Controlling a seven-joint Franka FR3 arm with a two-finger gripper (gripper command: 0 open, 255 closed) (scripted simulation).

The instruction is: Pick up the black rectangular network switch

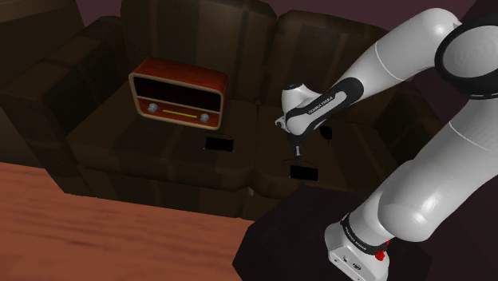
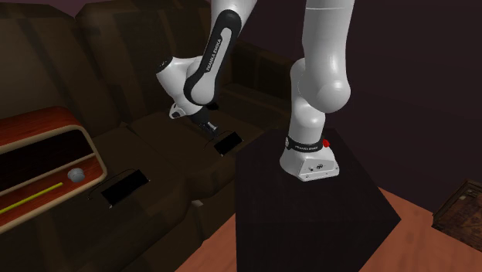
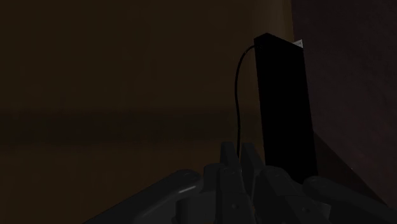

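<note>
Two flat black rectangular boxes lie on the dark brown sofa seat (image 1: 160, 156). One black box (image 1: 303, 172) (image 2: 228, 143) rests near the seat's front edge, close to the stand. My gripper (image 1: 298, 152) (image 2: 210, 127) hangs just above it and slightly toward the sofa back, pointing down, not touching it. In the wrist view this box (image 3: 283, 102) is a long black slab just beside my gripper (image 3: 238, 153), whose fingers are nearly closed with its thin black cord between them. The other black box (image 1: 219, 144) (image 2: 123, 185) lies in front of the radio.
A red-brown wooden radio (image 1: 177, 93) (image 2: 39, 174) stands on the seat against the sofa back. The dark stand (image 2: 309, 209) carries the arm's base beside the sofa. Reddish wood floor (image 1: 96, 231) lies in front of the sofa.
</note>
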